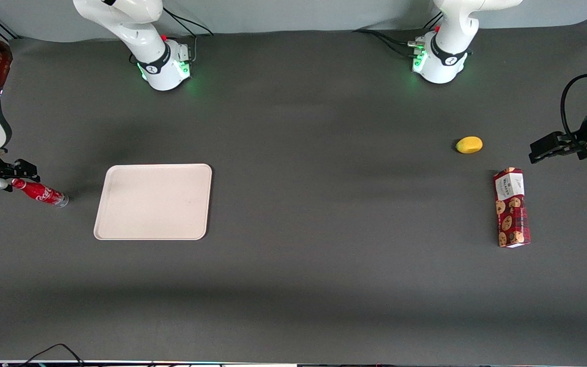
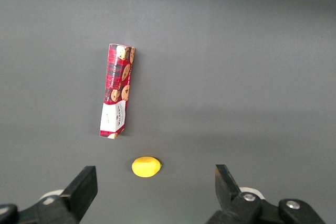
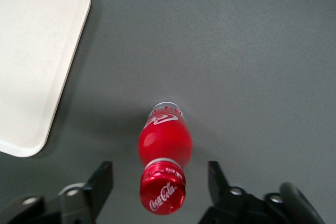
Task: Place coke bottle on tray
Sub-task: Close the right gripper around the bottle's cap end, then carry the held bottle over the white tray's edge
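The coke bottle [image 1: 40, 193], small and red with white script and a red cap, stands on the dark table beside the tray [image 1: 153, 202], toward the working arm's end. The tray is flat, beige and bare. My right gripper [image 1: 15, 179] is over the bottle's top, open. In the right wrist view the gripper [image 3: 160, 175] has one finger on each side of the red cap, with a gap on both sides and no contact with the bottle [image 3: 164, 141]. The tray's rounded corner [image 3: 37, 61] shows a short way from the bottle.
A red cookie box [image 1: 511, 208] lies flat toward the parked arm's end of the table, and it also shows in the left wrist view [image 2: 117, 90]. A small yellow fruit [image 1: 469, 145] lies near it, farther from the front camera, and also shows in the left wrist view [image 2: 146, 166].
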You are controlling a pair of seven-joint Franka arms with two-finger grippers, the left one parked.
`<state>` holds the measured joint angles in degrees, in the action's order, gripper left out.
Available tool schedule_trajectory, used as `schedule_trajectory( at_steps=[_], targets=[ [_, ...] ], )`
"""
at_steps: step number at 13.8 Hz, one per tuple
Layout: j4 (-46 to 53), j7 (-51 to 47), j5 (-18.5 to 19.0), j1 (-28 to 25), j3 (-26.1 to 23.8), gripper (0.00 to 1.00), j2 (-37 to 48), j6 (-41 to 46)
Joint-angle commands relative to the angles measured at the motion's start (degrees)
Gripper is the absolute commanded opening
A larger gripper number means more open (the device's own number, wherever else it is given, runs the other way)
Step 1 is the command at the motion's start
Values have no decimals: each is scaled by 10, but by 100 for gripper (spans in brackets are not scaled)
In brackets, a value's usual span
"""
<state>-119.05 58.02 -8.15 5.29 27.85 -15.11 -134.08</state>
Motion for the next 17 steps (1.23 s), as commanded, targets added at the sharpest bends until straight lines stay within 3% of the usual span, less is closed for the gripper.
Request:
schedule_trajectory(
  at_steps=[1,3,9,12,15,17],
  targets=[
    [7,26,-21,0,4,26,-5,-5],
    [8,26,-21,-1,4,0,-5,-5],
    [43,24,-19,-9,5,0,11,23],
    [116,10,-12,-16,3,0,29,129],
    [217,-28,27,-28,-8,0,38,255],
    [274,-75,57,-29,-42,0,48,331]
  ],
)
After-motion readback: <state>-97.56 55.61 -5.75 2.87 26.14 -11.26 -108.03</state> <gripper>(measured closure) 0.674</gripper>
